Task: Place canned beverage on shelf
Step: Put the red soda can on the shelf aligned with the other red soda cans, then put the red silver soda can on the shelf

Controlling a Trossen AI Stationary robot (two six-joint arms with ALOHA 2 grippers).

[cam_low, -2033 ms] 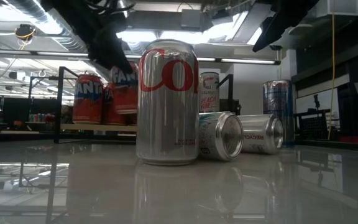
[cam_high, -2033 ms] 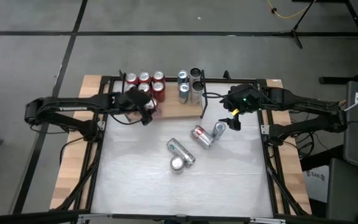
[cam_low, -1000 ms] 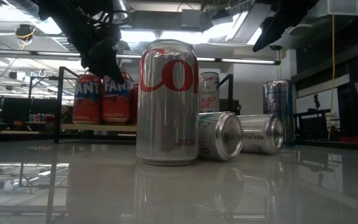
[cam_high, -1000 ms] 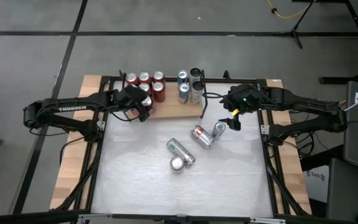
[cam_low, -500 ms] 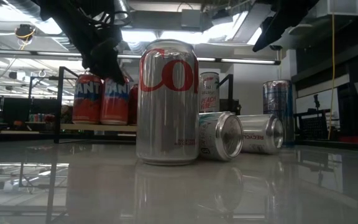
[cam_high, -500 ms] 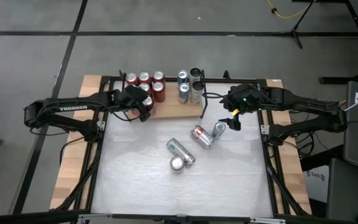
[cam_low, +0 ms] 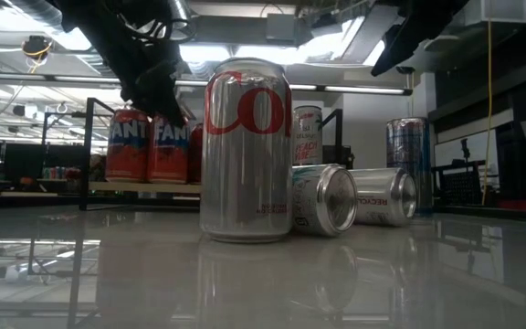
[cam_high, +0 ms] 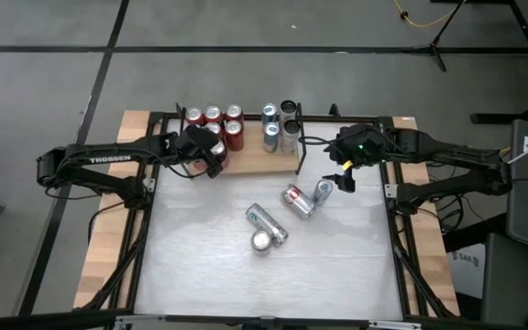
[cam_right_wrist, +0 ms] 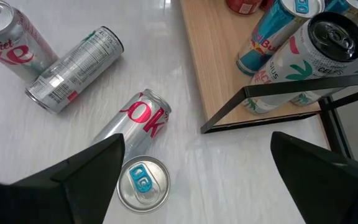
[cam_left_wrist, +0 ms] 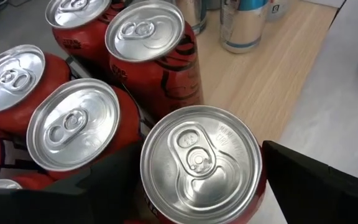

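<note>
Standing upright, top up, red can (cam_left_wrist: 199, 163) sits between open left jaws.

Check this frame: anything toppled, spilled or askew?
Two silver cans lie on their sides on the table, off the shelf; two others stand upright. No spill or dents visible.
</note>
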